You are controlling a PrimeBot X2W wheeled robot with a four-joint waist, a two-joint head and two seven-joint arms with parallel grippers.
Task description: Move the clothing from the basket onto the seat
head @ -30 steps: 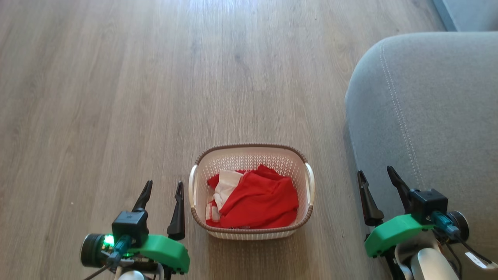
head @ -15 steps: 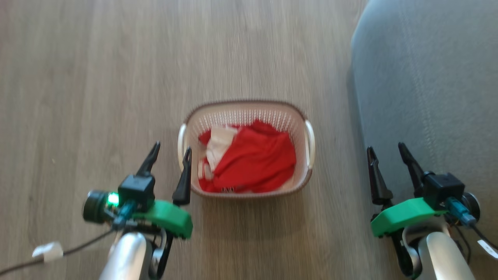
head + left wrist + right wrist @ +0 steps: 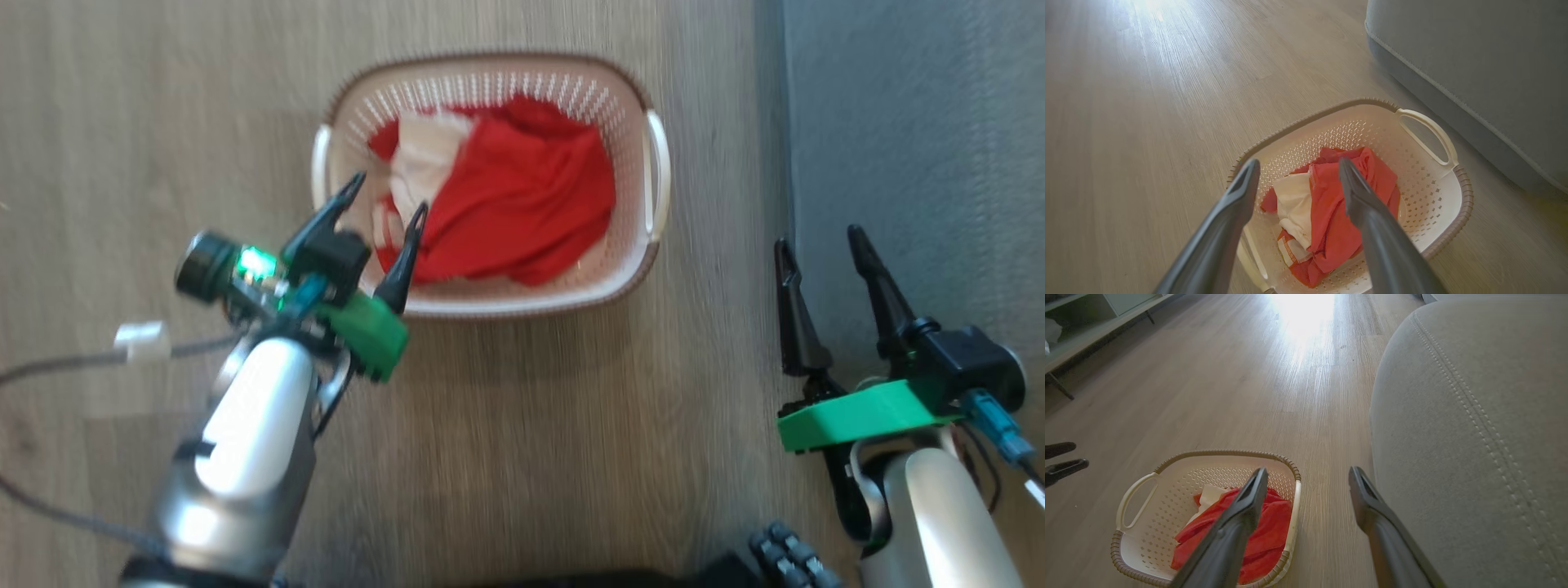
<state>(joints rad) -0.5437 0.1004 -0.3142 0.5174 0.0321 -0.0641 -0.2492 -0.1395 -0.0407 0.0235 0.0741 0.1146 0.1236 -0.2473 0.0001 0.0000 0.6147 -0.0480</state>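
Judging by the poses, the reach for the first pick is in hand. The left gripper (image 3: 390, 194) hovers over the basket's (image 3: 482, 59) near-left corner, its dark tapered fingers spread wide and empty. Next it should dip into the pile and pinch a fold. The clothing (image 3: 522, 196) lies crumpled inside, soft red cloth with a white panel. The basket is cream plastic, oval and perforated, with a brown woven-look rim, and it stands on a wood-grain floor (image 3: 122, 98). The right gripper (image 3: 819, 238) — also spread, holding nothing — hangs at the edge of the seat (image 3: 914, 122), which is grey, rounded, double-stitched upholstery.
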